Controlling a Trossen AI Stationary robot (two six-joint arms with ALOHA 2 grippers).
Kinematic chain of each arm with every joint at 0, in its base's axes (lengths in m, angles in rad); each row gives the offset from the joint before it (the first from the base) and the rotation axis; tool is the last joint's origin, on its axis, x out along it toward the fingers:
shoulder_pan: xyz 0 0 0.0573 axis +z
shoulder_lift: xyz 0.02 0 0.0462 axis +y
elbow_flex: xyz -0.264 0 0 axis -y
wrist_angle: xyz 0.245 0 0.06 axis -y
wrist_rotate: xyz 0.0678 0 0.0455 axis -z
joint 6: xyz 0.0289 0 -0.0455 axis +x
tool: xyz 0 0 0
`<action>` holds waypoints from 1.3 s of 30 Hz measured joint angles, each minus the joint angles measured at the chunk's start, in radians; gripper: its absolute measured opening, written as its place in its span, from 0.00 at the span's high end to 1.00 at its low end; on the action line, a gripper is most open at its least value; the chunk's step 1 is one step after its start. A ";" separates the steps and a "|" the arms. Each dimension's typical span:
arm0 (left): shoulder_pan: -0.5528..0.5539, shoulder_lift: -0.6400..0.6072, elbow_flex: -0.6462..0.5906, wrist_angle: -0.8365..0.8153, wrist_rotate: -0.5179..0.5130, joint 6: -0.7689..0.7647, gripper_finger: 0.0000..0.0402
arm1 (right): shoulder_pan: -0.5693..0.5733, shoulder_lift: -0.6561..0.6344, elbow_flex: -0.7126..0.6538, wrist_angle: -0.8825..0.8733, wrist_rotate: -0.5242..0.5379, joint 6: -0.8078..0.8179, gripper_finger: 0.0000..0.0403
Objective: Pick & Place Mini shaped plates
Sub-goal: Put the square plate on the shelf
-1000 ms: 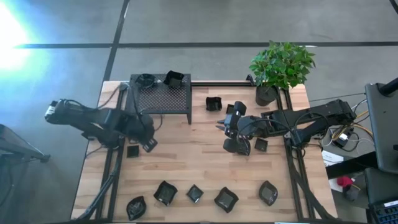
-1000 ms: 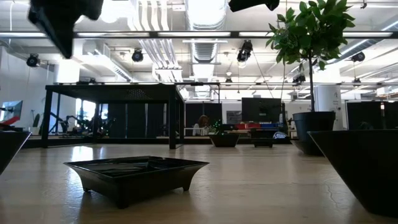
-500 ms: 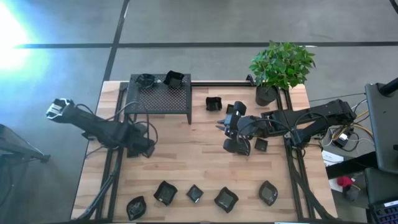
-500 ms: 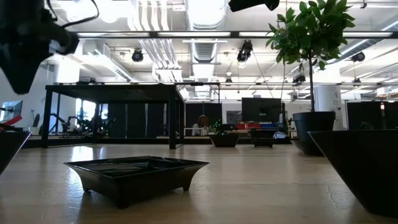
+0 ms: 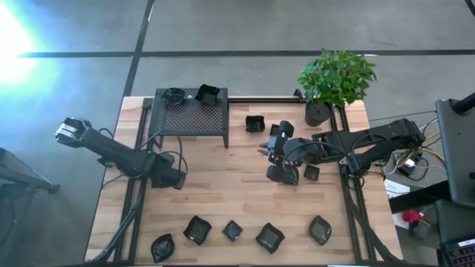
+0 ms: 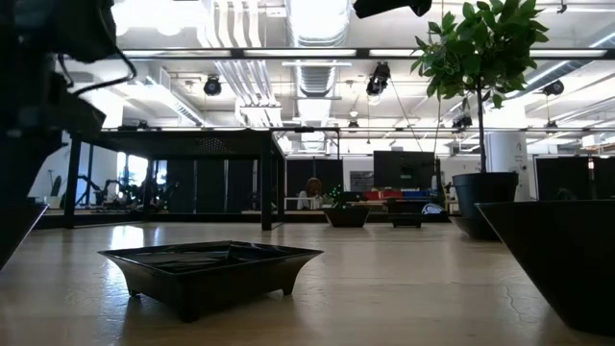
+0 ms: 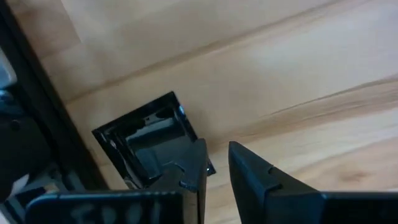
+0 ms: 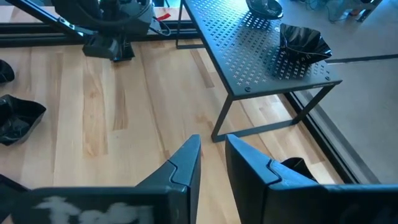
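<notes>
While the left gripper [image 5: 172, 180] sits low over the pale wooden table [image 5: 223, 193] near its left edge, its 2 dark fingers [image 7: 249, 177] stand slightly parted, above and beside a small glossy black square dish [image 7: 149, 140] that lies flat on the wood; neither finger is inside the dish. The right gripper [image 5: 276, 152] hangs above the middle of the table, its fingers [image 8: 249, 168] a narrow gap apart with nothing between them.

5 more small glossy black dishes lie in a row along the near edge: a leaf-shaped one [image 5: 162, 247], a square one [image 5: 197, 229], a smaller square one [image 5: 233, 231], another square one [image 5: 269, 237] and a rounded one [image 5: 320, 230]. 2 dishes [image 5: 208, 94] rest on top of the black perforated metal stand [image 5: 194, 116] at the far left. Another dish [image 5: 255, 123] lies between the stand and the leafy green plant in a black pot [image 5: 319, 111].
</notes>
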State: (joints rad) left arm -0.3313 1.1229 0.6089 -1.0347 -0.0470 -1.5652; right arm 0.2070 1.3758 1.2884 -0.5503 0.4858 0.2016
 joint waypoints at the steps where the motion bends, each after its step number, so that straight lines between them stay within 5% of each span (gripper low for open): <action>1: 0.000 0.000 -0.013 0.006 0.004 -0.007 0.85 | 0.000 0.000 0.000 0.000 0.000 0.000 0.82; 27: 0.000 0.001 -0.092 0.083 -0.008 -0.057 0.85 | 0.000 0.000 0.000 0.006 0.003 -0.004 0.84; 39: 0.000 0.001 -0.018 0.086 0.001 0.059 0.85 | 0.000 0.000 0.000 0.007 0.003 -0.004 0.84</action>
State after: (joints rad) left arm -0.3309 1.1236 0.5910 -0.9486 -0.0463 -1.5064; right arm 0.2066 1.3758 1.2884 -0.5434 0.4889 0.1974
